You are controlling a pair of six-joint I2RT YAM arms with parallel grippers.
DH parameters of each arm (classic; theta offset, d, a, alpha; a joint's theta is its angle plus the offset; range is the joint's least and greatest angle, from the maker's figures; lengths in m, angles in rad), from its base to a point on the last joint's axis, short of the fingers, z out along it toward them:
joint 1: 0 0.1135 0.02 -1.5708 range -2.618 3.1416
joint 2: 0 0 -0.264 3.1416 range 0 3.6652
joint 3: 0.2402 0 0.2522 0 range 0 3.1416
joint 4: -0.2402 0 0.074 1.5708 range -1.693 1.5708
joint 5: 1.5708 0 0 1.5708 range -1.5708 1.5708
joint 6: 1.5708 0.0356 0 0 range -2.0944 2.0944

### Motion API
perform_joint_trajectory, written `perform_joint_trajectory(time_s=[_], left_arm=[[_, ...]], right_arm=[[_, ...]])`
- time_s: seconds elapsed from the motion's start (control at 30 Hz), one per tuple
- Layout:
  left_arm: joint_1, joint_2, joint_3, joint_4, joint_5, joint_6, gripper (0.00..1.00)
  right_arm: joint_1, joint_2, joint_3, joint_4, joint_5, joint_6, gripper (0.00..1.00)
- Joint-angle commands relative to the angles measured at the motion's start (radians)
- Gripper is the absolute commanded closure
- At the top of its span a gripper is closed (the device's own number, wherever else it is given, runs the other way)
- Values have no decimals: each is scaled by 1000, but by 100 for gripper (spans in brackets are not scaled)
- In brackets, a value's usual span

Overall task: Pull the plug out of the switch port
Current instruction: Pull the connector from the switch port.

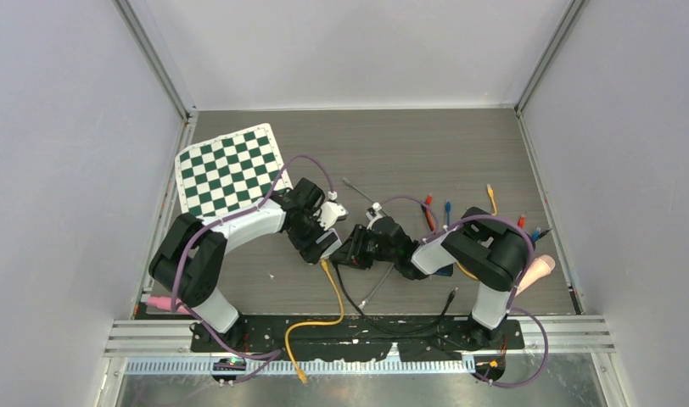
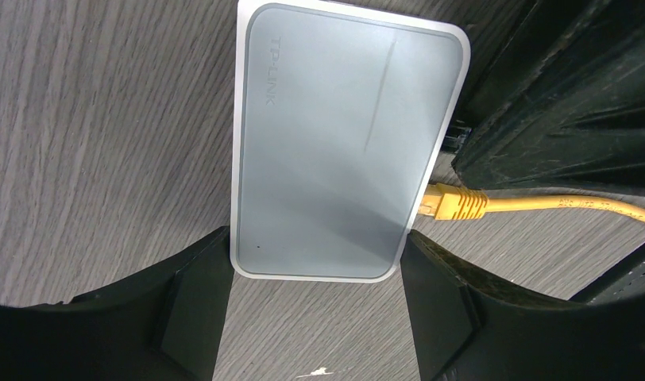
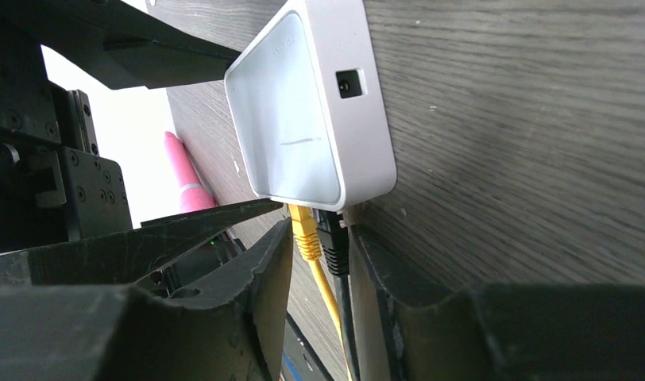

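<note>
Right end effector (image 3: 322,238) straddled the black plug (image 3: 335,248) seated in the white TP-LINK switch (image 3: 303,103), beside a yellow plug (image 3: 305,230); whether it pinched the plug could not be told. Left end effector (image 2: 315,266) pinched the switch's sides on the grey wood-grain surface (image 2: 105,119).

Left arm (image 1: 248,225) and right arm (image 1: 494,250) — white links, black joints, looping purple cables (image 1: 311,158).
</note>
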Motion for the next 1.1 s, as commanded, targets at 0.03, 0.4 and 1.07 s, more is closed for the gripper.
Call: perform_joint_trajectory(time_s=[0.03,0.4,1.07], left_arm=[[0,16,-8,17,8,-10,32],[0,21,-5,17,3,-13,32],[1,-29,-25,10,97,28,35]], right_arm=[[14,44,17,-16,7,19,67],[9,-16,34,-121,48,-81,94],[0,26,5,-3,6,-17,53]])
